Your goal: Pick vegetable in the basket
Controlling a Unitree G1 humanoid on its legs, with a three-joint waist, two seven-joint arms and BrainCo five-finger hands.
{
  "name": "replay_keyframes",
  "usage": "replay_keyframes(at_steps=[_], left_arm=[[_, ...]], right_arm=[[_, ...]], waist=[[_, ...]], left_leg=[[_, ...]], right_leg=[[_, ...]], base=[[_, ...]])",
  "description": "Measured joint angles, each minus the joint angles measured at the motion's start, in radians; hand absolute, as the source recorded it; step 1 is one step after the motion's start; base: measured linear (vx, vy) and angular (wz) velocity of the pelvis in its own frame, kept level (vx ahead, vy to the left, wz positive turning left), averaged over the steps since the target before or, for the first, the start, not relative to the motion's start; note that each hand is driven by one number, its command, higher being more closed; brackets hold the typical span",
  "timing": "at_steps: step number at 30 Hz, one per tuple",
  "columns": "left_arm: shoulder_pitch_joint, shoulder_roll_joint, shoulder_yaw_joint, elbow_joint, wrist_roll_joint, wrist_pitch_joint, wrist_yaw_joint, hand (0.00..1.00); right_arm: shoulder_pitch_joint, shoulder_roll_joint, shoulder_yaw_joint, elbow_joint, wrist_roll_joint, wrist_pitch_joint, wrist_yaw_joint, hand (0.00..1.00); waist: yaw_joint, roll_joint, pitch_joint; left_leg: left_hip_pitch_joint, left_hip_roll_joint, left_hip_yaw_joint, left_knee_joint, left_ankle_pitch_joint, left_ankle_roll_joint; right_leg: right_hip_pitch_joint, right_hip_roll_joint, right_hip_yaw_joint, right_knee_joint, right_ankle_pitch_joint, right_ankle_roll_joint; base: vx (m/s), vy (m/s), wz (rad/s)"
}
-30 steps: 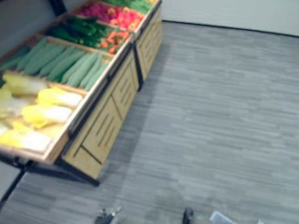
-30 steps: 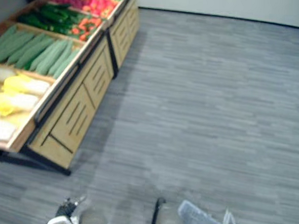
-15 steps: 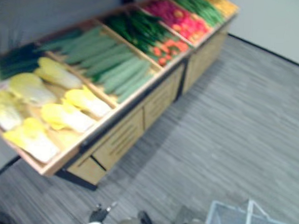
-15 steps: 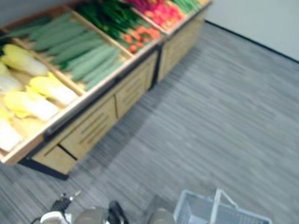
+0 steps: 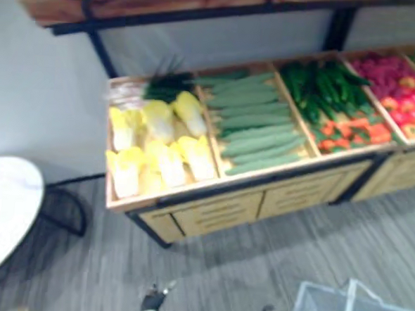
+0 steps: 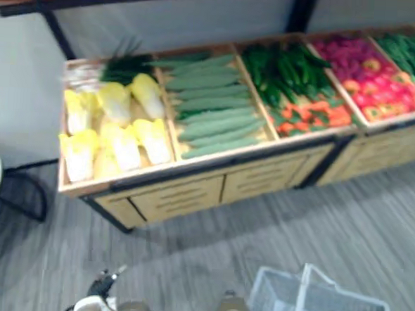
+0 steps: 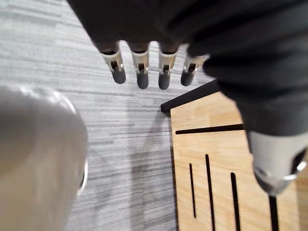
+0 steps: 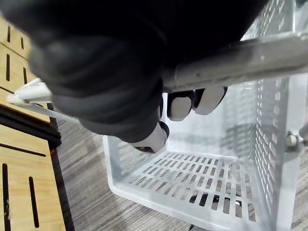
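My head cameras look steeply down and forward at the wooden produce stand [image 6: 184, 196] from standing distance. Both eyes share its vegetable trays, the grey plank floor [image 6: 372, 229] in front of it, and the white basket [image 6: 273, 297] in my right hand. My left wrist camera looks along my left hand [image 7: 141, 72] at the stand's slotted front panel [image 7: 211, 144], very close. My right wrist camera looks past my right hand [image 8: 180, 107] into the basket, with the stand's panel beside it.

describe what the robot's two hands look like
The left hand has slim silver fingers with dark rounded tips, a thicker silver thumb and a dark cover over its back. The right hand shows the same dark cover and pale fingers.
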Motion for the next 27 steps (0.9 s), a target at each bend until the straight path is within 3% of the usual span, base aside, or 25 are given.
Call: replay_keyframes(at_steps=[1,2,5,9,14,15,16,18,19,21,22,23,24,25,27], left_arm=[[-0.002,-0.003,-0.001,-0.001,0.000,0.000,0.000,0.00],[-0.005,-0.008,-0.004,-0.001,0.000,0.003,0.002,0.00],[-0.013,-0.003,-0.007,0.002,0.000,0.003,0.011,0.00],[-0.013,0.009,-0.014,0.004,-0.001,0.003,0.016,0.00],[-0.006,0.031,-0.015,0.005,-0.003,0.003,0.024,0.00],[-0.003,0.033,-0.016,0.005,-0.003,0.003,0.026,0.00],[0.004,0.040,-0.032,0.013,-0.006,0.004,0.029,0.00],[0.004,0.062,-0.054,0.024,-0.013,0.005,0.030,0.00],[0.001,0.082,-0.066,0.033,-0.011,0.006,0.032,0.00],[-0.009,0.103,-0.089,0.034,-0.010,0.008,0.042,0.00],[-0.010,0.111,-0.091,0.033,-0.010,0.007,0.045,0.00],[-0.011,0.117,-0.091,0.035,-0.010,0.011,0.047,0.00],[-0.012,0.116,-0.092,0.035,-0.010,0.015,0.047,0.00],[-0.022,0.108,-0.093,0.045,-0.006,0.020,0.047,0.00],[-0.016,0.067,-0.090,0.044,0.000,0.017,0.041,0.00]], right_arm=[[-0.001,0.002,-0.001,0.000,0.000,0.002,0.000,1.00],[-0.015,-0.001,-0.005,0.000,-0.001,0.003,0.000,1.00],[-0.029,-0.006,-0.008,0.003,-0.003,0.002,0.001,1.00],[-0.032,-0.001,-0.007,0.038,-0.010,0.007,0.000,1.00],[-0.028,0.003,-0.006,0.042,-0.012,0.013,0.001,1.00],[-0.028,0.005,-0.006,0.042,-0.012,0.013,0.001,1.00],[-0.029,0.009,-0.006,0.039,-0.012,0.012,0.003,1.00],[-0.012,0.017,-0.005,0.038,-0.011,0.014,0.004,1.00],[-0.006,0.024,0.007,0.035,-0.012,0.015,0.009,1.00],[0.007,0.054,0.036,0.031,-0.009,0.011,0.012,1.00],[0.014,0.066,0.036,0.031,-0.009,0.012,0.013,1.00],[0.030,0.085,0.045,0.034,-0.007,0.014,0.016,1.00],[0.039,0.090,0.046,0.034,-0.006,0.013,0.015,1.00],[0.045,0.084,0.041,0.037,-0.006,0.018,0.019,1.00],[0.050,0.065,0.033,0.037,0.000,0.020,0.020,1.00]], waist=[[0.002,0.000,0.000],[0.003,0.002,-0.002],[0.002,0.012,-0.012],[0.020,-0.016,-0.015],[0.026,-0.023,-0.021],[0.026,-0.024,-0.020],[0.026,-0.051,-0.005],[0.024,-0.063,-0.007],[0.019,-0.086,-0.004],[-0.010,-0.081,-0.004],[-0.011,-0.089,-0.004],[-0.006,-0.101,-0.007],[-0.007,-0.106,-0.010],[-0.018,-0.097,-0.008],[-0.025,-0.071,-0.020]], left_leg=[[0.001,0.000,0.049,-0.007,0.004,-0.001],[0.003,-0.041,0.091,-0.077,0.029,0.005],[0.015,-0.098,0.026,-0.208,0.081,0.002],[0.019,-0.128,-0.022,-0.224,0.106,-0.001],[0.026,-0.139,-0.023,-0.237,0.108,0.001],[0.035,-0.142,-0.023,-0.249,0.108,0.001],[0.081,-0.170,-0.052,-0.277,0.078,0.003],[0.112,-0.195,-0.094,-0.290,0.012,-0.016],[0.123,-0.205,-0.115,-0.290,0.006,-0.017],[0.124,-0.192,-0.154,-0.292,0.009,-0.013],[0.124,-0.185,-0.160,-0.292,0.009,-0.013],[0.119,-0.173,-0.178,-0.292,0.012,-0.015],[0.113,-0.172,-0.188,-0.292,0.014,-0.018],[0.105,-0.182,-0.219,-0.301,0.021,-0.029],[0.109,-0.174,-0.213,-0.333,0.052,-0.031]], right_leg=[[0.010,0.001,-0.011,-0.010,0.000,-0.001],[0.011,0.001,-0.021,-0.021,0.000,-0.001],[0.006,0.001,-0.040,-0.059,0.020,0.004],[0.062,-0.009,-0.044,-0.157,0.063,0.013],[0.072,-0.010,-0.040,-0.189,0.088,0.013],[0.063,-0.013,-0.035,-0.165,0.075,0.012],[0.013,-0.048,-0.009,-0.011,-0.017,0.024],[-0.020,-0.079,0.002,0.148,-0.085,0.041],[-0.074,-0.093,0.043,0.283,-0.083,0.039],[-0.149,-0.075,0.100,0.419,-0.058,0.033],[-0.157,-0.058,0.113,0.411,-0.070,0.021],[-0.150,-0.009,0.147,0.293,-0.078,0.007],[-0.136,0.009,0.170,0.213,-0.069,0.009],[-0.108,0.021,0.176,0.127,-0.035,-0.003],[-0.103,0.033,0.162,0.093,-0.033,-0.006]], base=[[0.12,-0.165,0.62],[0.08,-0.074,0.29],[0.10,-0.023,0.25],[0.07,0.021,0.11],[0.00,0.013,-0.02],[-0.04,0.050,-0.17],[-0.03,0.062,-0.17],[-0.05,0.041,-0.04],[-0.06,0.016,0.14],[-0.02,0.005,0.43],[0.04,-0.051,0.50],[0.05,-0.075,0.35],[0.09,-0.123,0.58],[0.14,-0.092,0.56],[0.20,-0.054,0.26]])
